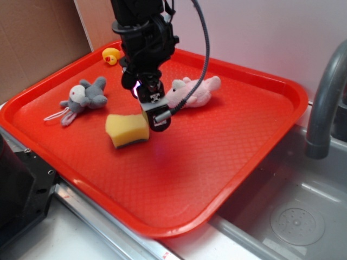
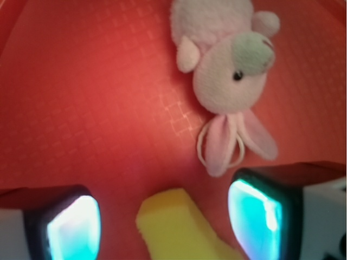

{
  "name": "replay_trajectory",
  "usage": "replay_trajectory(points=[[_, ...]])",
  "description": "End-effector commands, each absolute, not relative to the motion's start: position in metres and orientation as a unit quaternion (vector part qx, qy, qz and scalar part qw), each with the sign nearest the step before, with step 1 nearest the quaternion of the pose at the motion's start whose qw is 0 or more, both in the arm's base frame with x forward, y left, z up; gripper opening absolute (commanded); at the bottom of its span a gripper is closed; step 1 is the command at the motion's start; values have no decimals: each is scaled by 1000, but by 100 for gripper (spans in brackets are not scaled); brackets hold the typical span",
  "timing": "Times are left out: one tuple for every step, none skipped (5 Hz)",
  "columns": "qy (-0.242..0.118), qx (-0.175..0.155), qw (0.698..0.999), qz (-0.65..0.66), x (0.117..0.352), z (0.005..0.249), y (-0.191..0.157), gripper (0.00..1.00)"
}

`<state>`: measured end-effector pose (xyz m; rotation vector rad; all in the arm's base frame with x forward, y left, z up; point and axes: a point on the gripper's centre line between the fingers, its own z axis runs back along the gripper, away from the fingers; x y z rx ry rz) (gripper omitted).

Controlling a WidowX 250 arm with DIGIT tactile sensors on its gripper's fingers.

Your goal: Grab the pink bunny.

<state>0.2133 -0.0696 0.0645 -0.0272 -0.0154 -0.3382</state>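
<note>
Pink bunny (image 2: 225, 70) lies ahead of the spread, empty gripper (image 2: 162, 222), so it should advance past the sponge (image 2: 179, 227) underneath before descending.

red tray (image 1: 227, 141) with a fine grid texture; pale pink bunny (image 1: 195, 92) with a whitish snout; grey plush animal (image 1: 84, 97), white face; yellow sponge (image 1: 126, 129), dark underside; yellow duck (image 1: 111, 55) at upper left; black gripper (image 1: 154, 114).
</note>
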Motion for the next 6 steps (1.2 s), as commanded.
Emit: replay_trajectory(points=[[-37,10,992,-123,215,95,-71,100],[-37,10,992,-123,215,95,-71,100],[-33,16,992,-118,255,90,-54,100],[-26,21,990,-136,281,77,-50,100],[-24,24,986,-161,301,66,-54,100],[-12,10,976,-216,299,43,-64,100]])
